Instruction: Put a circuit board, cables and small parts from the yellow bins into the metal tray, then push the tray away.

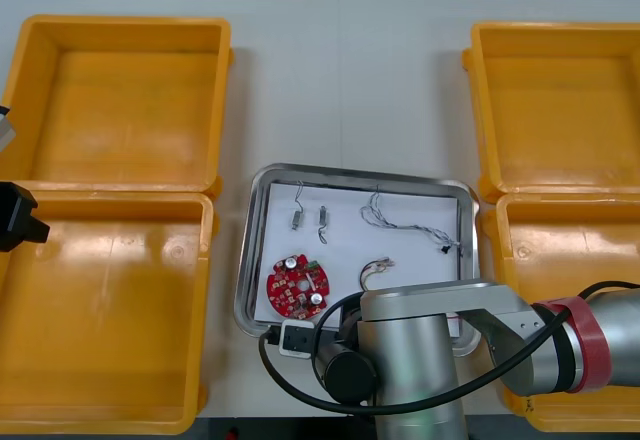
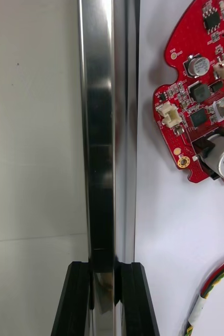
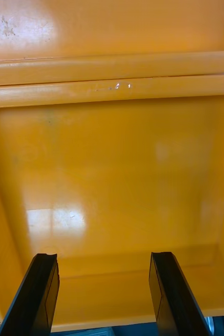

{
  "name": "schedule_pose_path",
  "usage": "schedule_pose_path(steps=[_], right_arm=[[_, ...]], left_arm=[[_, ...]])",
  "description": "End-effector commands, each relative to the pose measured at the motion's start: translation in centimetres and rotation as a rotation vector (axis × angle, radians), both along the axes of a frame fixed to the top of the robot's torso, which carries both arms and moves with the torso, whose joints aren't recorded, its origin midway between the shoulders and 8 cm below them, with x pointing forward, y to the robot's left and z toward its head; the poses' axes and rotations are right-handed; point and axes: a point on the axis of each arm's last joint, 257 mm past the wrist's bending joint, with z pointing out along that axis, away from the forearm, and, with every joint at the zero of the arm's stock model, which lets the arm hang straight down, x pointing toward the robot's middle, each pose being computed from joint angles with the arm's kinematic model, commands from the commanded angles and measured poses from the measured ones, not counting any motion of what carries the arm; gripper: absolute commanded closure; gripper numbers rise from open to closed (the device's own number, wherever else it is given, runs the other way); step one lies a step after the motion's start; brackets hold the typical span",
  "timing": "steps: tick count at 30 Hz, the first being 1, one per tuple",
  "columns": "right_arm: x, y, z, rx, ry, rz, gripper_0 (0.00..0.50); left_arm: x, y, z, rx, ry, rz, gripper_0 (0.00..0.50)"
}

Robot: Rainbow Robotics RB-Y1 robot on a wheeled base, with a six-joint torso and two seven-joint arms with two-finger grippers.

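Pinching the near rim of the shiny rectangular metal tray (image 2: 98,131), right gripper (image 2: 105,268) lies along it, tray beyond; left gripper (image 3: 104,260) hangs open, empty.

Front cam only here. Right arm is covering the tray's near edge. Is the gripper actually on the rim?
Observer: Yes. The right gripper is shut on the rim of the shiny metal tray, one black finger on each side.
Operator: Anything pinched in with it?
Observer: No. The red and yellow cable lies on the white inside, apart from the fingers, and the round red circuit board sits farther along, just clear of the rim.
Operator: Left gripper state?
Observer: The left gripper is open, fingers apart over the bare floor of a yellow plastic bin.
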Motion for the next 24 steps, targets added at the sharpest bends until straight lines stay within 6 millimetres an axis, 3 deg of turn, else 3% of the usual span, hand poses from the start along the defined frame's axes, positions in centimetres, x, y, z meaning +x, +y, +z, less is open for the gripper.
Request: schedule_pose_path(steps=[1,24], right_arm=[[0.1,0.7,0.3,0.007,-0.02,0.041,0.5],[3.4,0.0,2.5,-0.036,-0.121,0.093,0.5]], left_arm=[[-0.4,1.3,1.3,0.035,-0.022,0.024,0.0],[-0.4,1.3,1.3,0.035,-0.022,0.024,0.0]])
